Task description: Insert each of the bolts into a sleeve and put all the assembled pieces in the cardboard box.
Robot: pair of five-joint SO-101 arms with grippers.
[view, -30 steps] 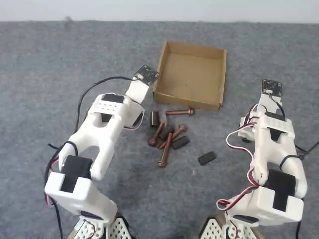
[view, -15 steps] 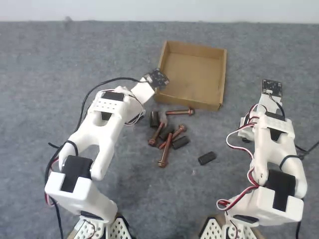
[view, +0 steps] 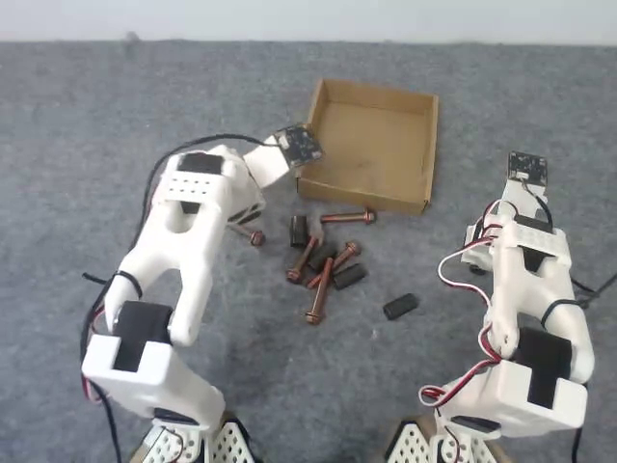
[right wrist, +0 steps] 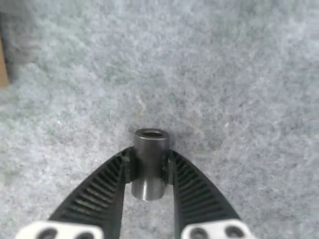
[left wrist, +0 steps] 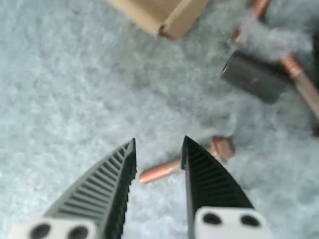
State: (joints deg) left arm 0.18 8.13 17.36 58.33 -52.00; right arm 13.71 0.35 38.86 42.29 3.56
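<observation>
My left gripper (left wrist: 158,149) is open just above the grey carpet. A copper bolt (left wrist: 172,167) lies flat below its two fingertips, with its head (left wrist: 222,148) past one finger. In the high view this bolt (view: 253,234) lies by the left arm, left of the pile. The pile holds several more bolts (view: 321,278) and black sleeves (view: 300,230). My right gripper (right wrist: 149,158) is shut on a black sleeve (right wrist: 149,149), which stands upright with its open end up, low over the carpet. The cardboard box (view: 421,145) sits at the back, with nothing in it.
One sleeve (view: 400,306) lies apart on the carpet between the pile and the right arm. Another sleeve (left wrist: 255,78) and the box corner (left wrist: 167,17) lie just beyond my left gripper. The carpet to the far left is bare.
The left arm has swung left and back from the pile, and a bolt that it covered now lies in sight beside it. The right arm has not moved.
</observation>
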